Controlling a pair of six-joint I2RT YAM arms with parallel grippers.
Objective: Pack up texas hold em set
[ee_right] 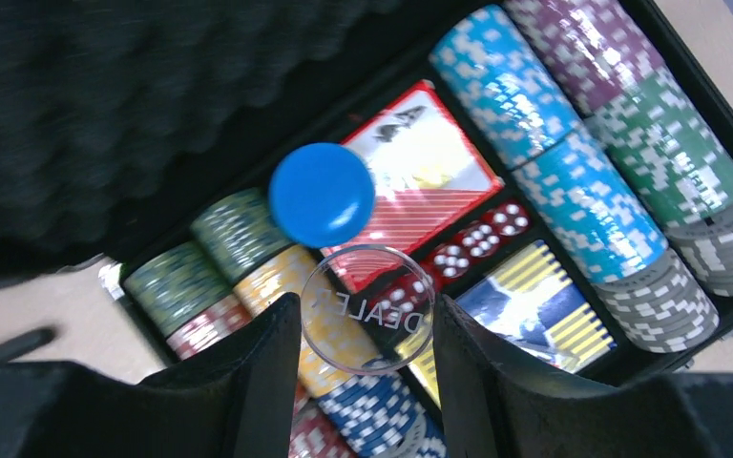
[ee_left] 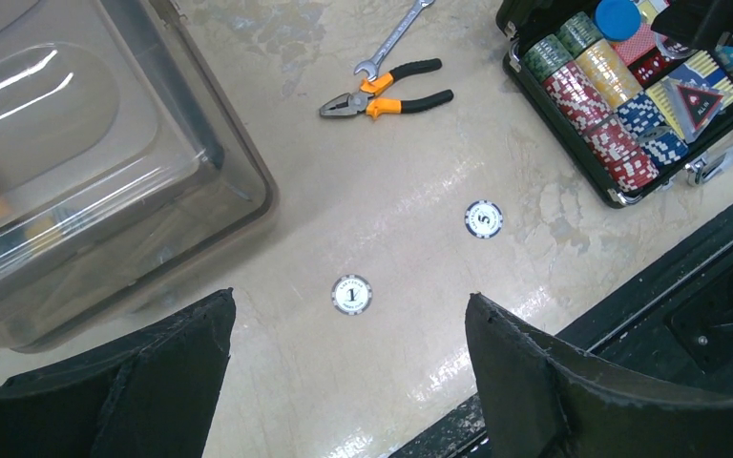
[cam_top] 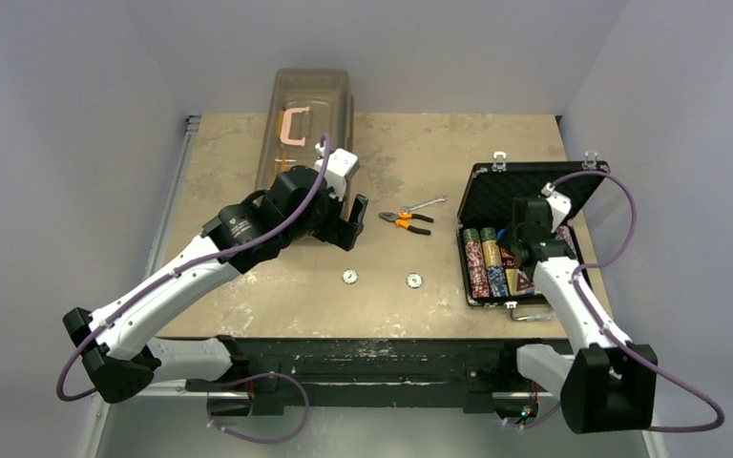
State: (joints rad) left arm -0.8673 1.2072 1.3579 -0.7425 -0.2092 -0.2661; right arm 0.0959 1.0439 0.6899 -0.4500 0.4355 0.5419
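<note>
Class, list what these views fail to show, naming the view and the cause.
Top view: right side of the case, hidden by the right arm.
Top view: numbers on the loose chips, too small.
Left wrist view: contents of the brown box, clouded by its lid, cut by the left edge.
Right wrist view: nearest chip rows, behind the right gripper gripping the dealer button.

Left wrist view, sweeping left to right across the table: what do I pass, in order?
translucent brown box → chip marked 1 → chip marked 5 → open black case
</note>
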